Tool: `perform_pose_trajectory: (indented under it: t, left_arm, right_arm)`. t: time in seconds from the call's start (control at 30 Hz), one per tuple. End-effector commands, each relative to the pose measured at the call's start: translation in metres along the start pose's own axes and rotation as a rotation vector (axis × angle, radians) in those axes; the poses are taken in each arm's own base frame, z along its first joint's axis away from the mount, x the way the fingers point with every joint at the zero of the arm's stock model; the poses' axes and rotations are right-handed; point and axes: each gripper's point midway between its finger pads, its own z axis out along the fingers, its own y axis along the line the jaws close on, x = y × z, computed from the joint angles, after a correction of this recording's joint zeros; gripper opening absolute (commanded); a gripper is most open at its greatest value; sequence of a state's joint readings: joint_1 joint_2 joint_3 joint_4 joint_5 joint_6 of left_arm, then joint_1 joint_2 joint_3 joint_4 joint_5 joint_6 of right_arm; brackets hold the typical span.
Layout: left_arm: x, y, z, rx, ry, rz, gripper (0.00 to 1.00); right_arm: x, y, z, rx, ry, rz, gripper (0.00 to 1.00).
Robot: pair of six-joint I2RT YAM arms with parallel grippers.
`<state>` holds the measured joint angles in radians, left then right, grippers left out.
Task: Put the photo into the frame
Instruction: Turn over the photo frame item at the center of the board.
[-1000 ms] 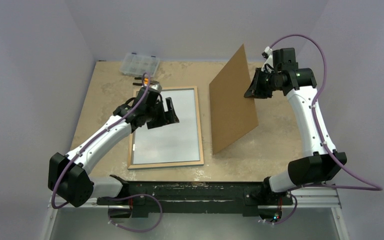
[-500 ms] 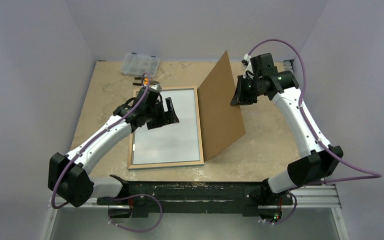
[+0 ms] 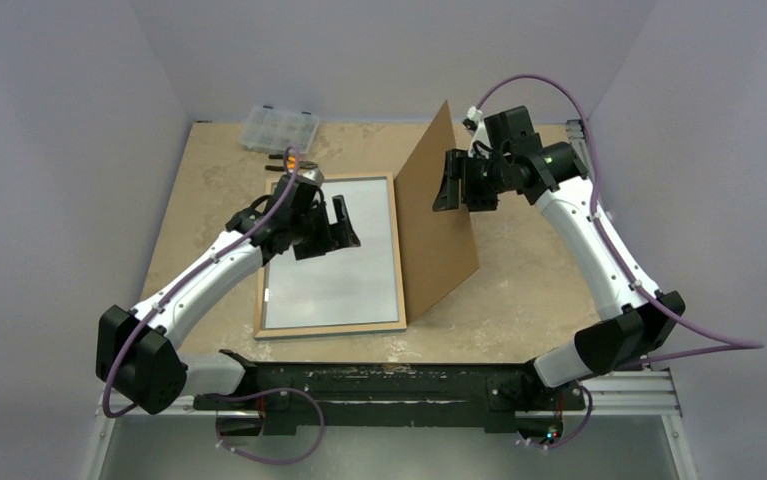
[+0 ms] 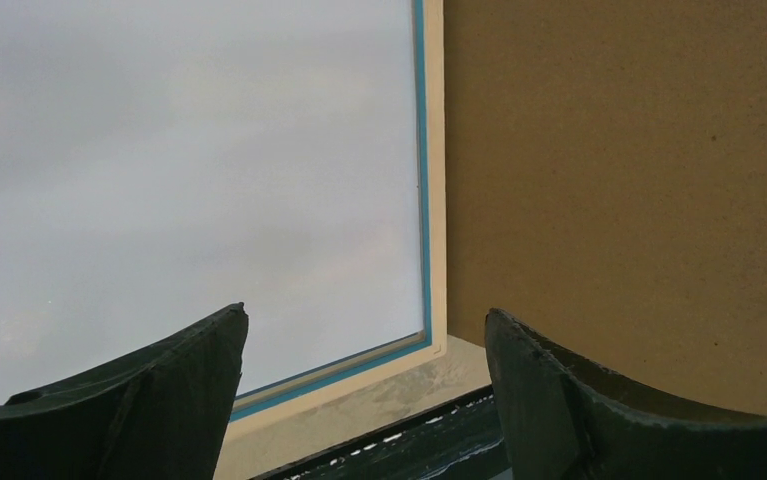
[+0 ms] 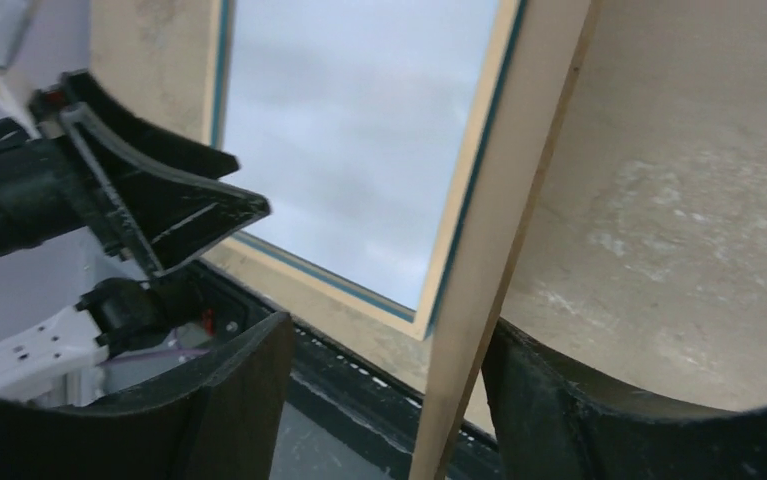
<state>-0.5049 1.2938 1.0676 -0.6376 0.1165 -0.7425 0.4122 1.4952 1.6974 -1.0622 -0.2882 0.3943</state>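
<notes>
Table (image 3: pixel 209 200): tan and mottled, carries everything. Brown backing board (image 3: pixel 439 230): stands on one long edge, which runs alongside the right rail of the frame (image 3: pixel 329 328); it is tilted, with its upper corner toward the far side of the table. Frame: lies flat left of the board, light wood back up, a thin blue line visible along its inner lip. Its long axis runs from the near edge of the table toward the far edge. Photo (image 3: pixel 339 285): lies inside the frame opening and fills it, same long axis, pale plain side up, no picture visible. Right end effector (image 3: pixel 457 190): at the board's raised edge, fingers apart, board edge between them with a gap on one side. Left end effector (image 3: pixel 327 232): hangs over the far half of the photo, fingers wide apart, nothing between them. Clear compartment box (image 3: pixel 279 127): far left corner of the table, lid closed; contents too small to tell.
</notes>
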Motion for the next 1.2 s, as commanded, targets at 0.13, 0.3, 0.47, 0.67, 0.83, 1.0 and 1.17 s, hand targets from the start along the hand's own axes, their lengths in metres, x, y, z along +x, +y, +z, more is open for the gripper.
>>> perform_pose_trajectory:
  t: [0.13,0.3,0.47,0.67,0.83,1.0,1.17]
  left_arm:
    - [-0.032,-0.061,-0.043,0.242,-0.088,0.024,0.93]
    - [-0.052,-0.096,-0.061,0.358,-0.109,0.026,0.99]
    - [-0.065,-0.125,-0.073,0.506,-0.120,-0.013,1.00]
    - [-0.087,-0.136,-0.076,0.612,-0.139,-0.092,1.00]
    - [-0.094,-0.136,-0.073,0.626,-0.137,-0.111,1.00]
    - [-0.089,-0.126,-0.063,0.584,-0.116,-0.114,1.00]
    - [-0.081,-0.105,-0.047,0.469,-0.083,-0.111,0.96]
  right_arm:
    - [-0.022,0.065,-0.016,-0.274,-0.064,-0.015,0.74]
    - [-0.020,0.081,-0.016,-0.369,-0.052,0.011,0.76]
    - [-0.013,0.094,-0.012,-0.455,-0.040,0.025,0.76]
    - [-0.004,0.105,-0.009,-0.503,-0.019,0.021,0.76]
    - [0.006,0.127,-0.009,-0.587,0.001,0.013,0.76]
    - [0.014,0.146,-0.009,-0.620,0.022,-0.027,0.76]
    - [0.012,0.147,-0.015,-0.621,-0.007,-0.036,0.76]
